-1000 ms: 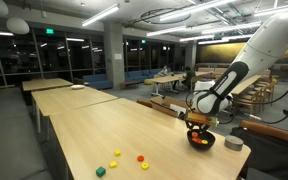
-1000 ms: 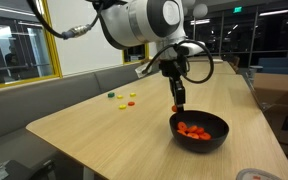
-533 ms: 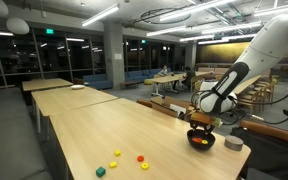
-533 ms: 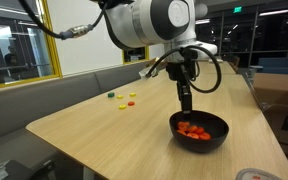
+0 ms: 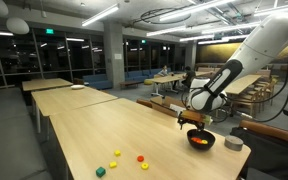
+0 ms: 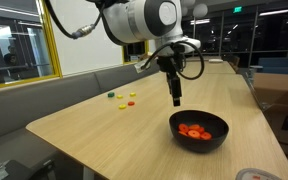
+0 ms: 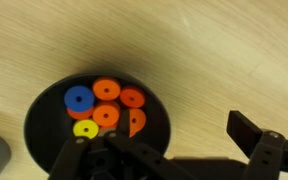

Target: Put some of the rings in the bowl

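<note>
Wrist view is showing us the tool [image 7: 159, 138] spread and empty above the bowl [image 7: 42, 108], where rings [image 7: 106, 91] are lying. We are judging that a low sideways move risks clipping the rim, tipping rings onto the table [image 7: 214, 50].

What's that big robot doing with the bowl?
The robot arm is putting little rings into a black bowl. Right now its gripper hangs just above the bowl with its fingers apart and nothing in them. Orange and red rings, plus a blue one and a yellow one, lie inside the bowl. A few more coloured pieces sit farther off on the table.
</note>
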